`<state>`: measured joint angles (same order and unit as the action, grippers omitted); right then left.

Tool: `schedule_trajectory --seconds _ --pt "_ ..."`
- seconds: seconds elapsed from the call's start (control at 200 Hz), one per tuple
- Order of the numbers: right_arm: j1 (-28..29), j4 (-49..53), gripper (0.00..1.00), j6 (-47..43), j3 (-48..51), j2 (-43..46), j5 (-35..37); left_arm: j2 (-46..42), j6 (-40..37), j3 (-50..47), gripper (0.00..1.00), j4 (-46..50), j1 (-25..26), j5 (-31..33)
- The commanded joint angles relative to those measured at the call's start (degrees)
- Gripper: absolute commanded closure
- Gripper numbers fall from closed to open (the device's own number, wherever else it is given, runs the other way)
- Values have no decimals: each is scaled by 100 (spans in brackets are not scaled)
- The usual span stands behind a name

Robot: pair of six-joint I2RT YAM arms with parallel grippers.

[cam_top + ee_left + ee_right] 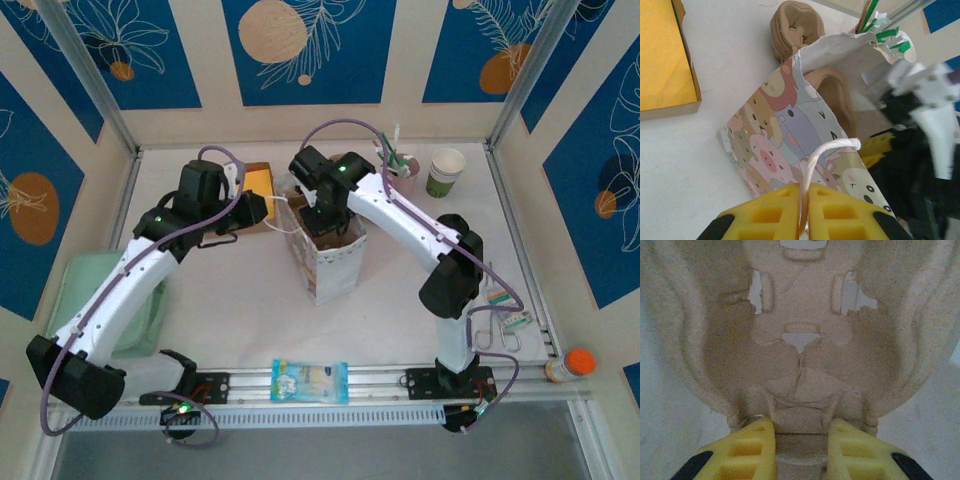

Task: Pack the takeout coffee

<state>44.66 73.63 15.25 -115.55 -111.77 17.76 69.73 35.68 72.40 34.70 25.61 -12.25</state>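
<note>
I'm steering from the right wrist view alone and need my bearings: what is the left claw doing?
Observer: The left claw is shut on the paper bag's white cord handle.
Operator: What is left to pack?
Observer: The takeout coffee stands on the table at the far edge, right of a pink cup, outside the bag.
Operator: And the thing I'm gripping?
Observer: Your pulp carrier is down inside the bag, below the rim.
</note>
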Motion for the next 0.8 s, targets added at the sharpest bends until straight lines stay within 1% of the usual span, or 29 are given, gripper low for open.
schedule_trajectory --seconds 0.0,0.28,0.795 --pt "27 136 78 144 83 -123 -115 -132 44 -92 88 -122 -51 -138" --pt "86 5 78 320 366 -236 -147 -140 53 -212 88 -226 -56 -225" --pt "95 -682 78 497 1166 -488 -410 -288 22 -304 88 -261 -54 -216"
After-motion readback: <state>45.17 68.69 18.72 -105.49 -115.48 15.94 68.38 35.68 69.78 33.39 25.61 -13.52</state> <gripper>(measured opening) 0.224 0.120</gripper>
